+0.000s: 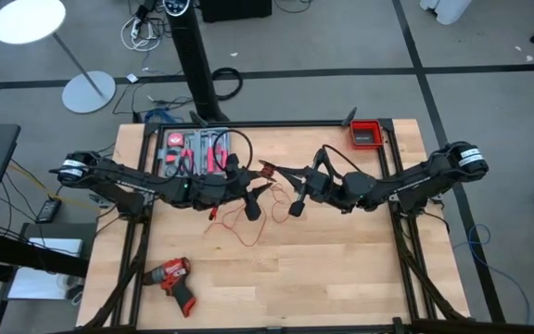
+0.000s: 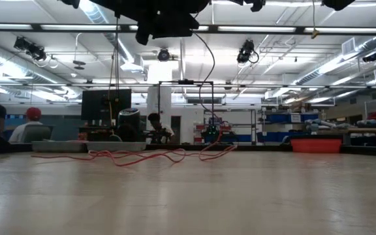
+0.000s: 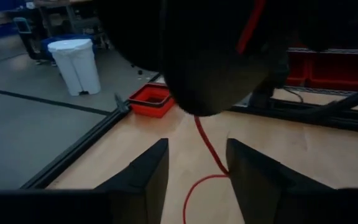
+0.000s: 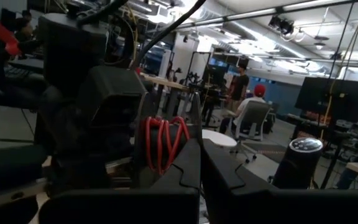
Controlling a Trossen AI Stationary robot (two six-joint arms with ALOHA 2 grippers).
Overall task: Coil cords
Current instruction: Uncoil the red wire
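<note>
The thin red wire (image 1: 239, 230) lies in loose loops on the table's middle and also shows in the low view (image 2: 142, 155). My right gripper (image 1: 295, 206) hovers above it, shut, with a small coil of the red wire (image 4: 163, 143) at its fingertips. My left gripper (image 1: 250, 210) faces it closely and is open. Its fingers (image 3: 148, 177) stand on either side of a strand of the red wire (image 3: 207, 146) on the table below. The black cable (image 1: 239, 144) arcs up near the tool tray and runs toward the grippers. My right gripper holds several loops of the red wire (image 4: 166, 134) at its free finger ends. The fingers hide the place of contact. The coil is lifted clear, and a strand (image 3: 199, 127) hangs from it down to the table.
A tray of red-handled tools (image 1: 191, 153) stands at the back left. A red bin (image 1: 366, 134) sits at the back right corner. A red drill (image 1: 170, 276) lies near the front left. People sit in the room beyond the table (image 2: 28, 127).
</note>
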